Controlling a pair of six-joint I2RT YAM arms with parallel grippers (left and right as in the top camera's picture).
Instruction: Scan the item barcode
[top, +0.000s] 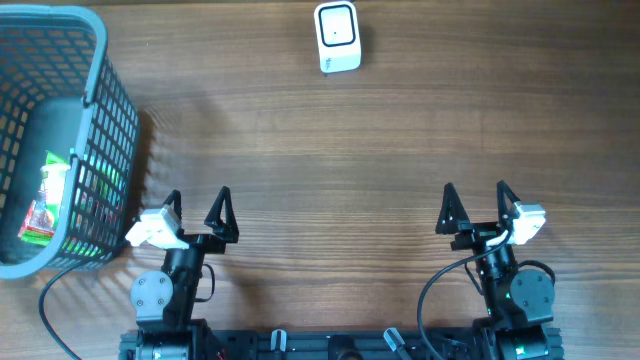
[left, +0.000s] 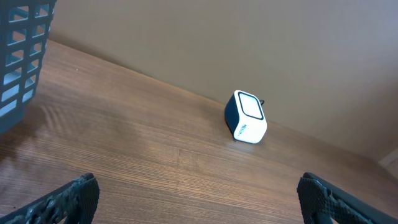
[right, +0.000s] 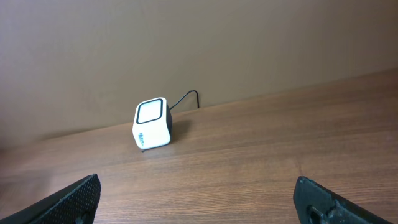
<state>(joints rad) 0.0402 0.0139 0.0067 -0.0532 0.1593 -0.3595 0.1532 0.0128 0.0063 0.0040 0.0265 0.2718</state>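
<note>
The left pincer (top: 197, 200) and right pincer (top: 475, 195) sit wide open and empty at the near tabletop (top: 330, 150) edge, seemingly ready to start, with the green packet (top: 45, 200) lying in the basket (top: 100, 90) beside the left arm, well apart from the far scanner (top: 337, 37).

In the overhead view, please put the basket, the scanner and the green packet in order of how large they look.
1. The basket, by far the largest.
2 and 3. The packet and the scanner look about alike. The packet lies partly behind the basket's mesh, so I do not rank them.
</note>
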